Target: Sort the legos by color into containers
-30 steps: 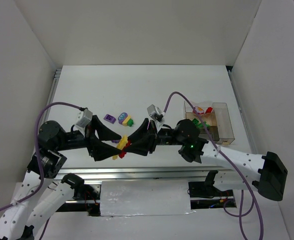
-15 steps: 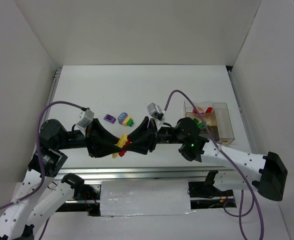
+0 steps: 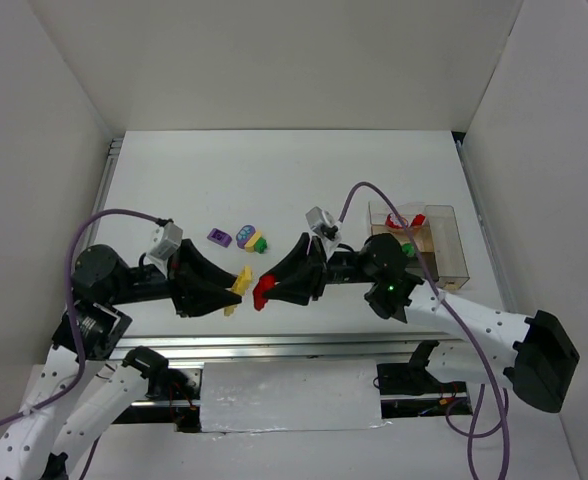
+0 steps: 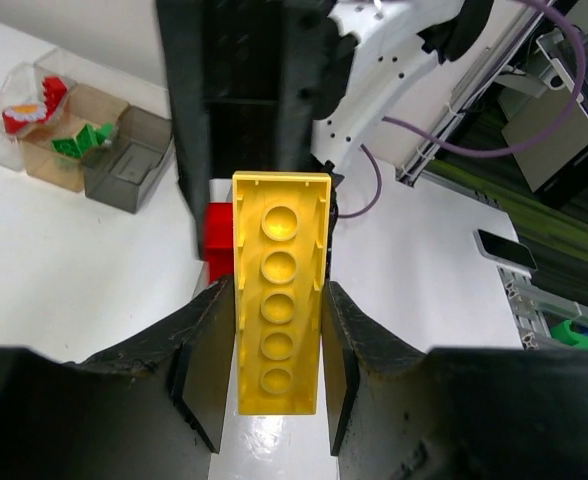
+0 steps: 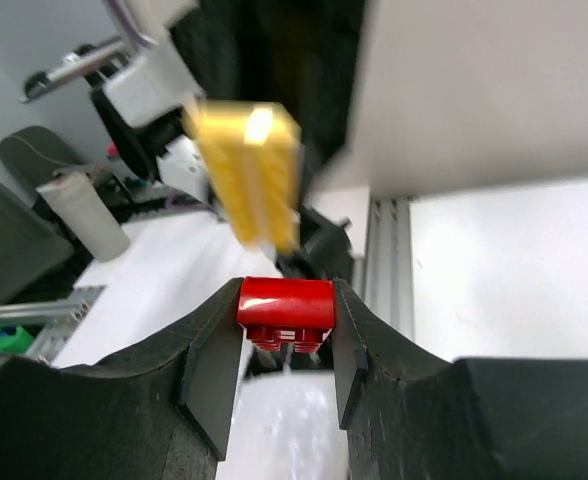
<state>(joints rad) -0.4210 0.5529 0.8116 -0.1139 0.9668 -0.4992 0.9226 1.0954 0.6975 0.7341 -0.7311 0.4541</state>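
Observation:
My left gripper (image 3: 236, 286) is shut on a long yellow lego (image 3: 241, 280), which stands out forward between the fingers (image 4: 279, 230). Facing it a short way to the right, my right gripper (image 3: 266, 289) is shut on a small red lego (image 3: 262, 291), which fills the gap between the fingertips (image 5: 285, 300). The two bricks are apart, and the red lego (image 4: 218, 245) shows just behind the yellow one in the left wrist view. The clear containers (image 3: 444, 243) stand at the right, with red and green legos inside (image 4: 79, 140).
Loose on the table behind the grippers lie a purple brick (image 3: 218, 236), a rounded purple-blue brick (image 3: 245, 236) and a green-and-yellow brick (image 3: 259, 243). A bit of purple (image 3: 228, 311) lies under the left fingers. The metal rail (image 3: 274, 350) runs along the near edge.
The left gripper closed on the yellow lego while both grippers met at the joined bricks. The grippers have since drawn apart, the right one carrying the red lego to the right.

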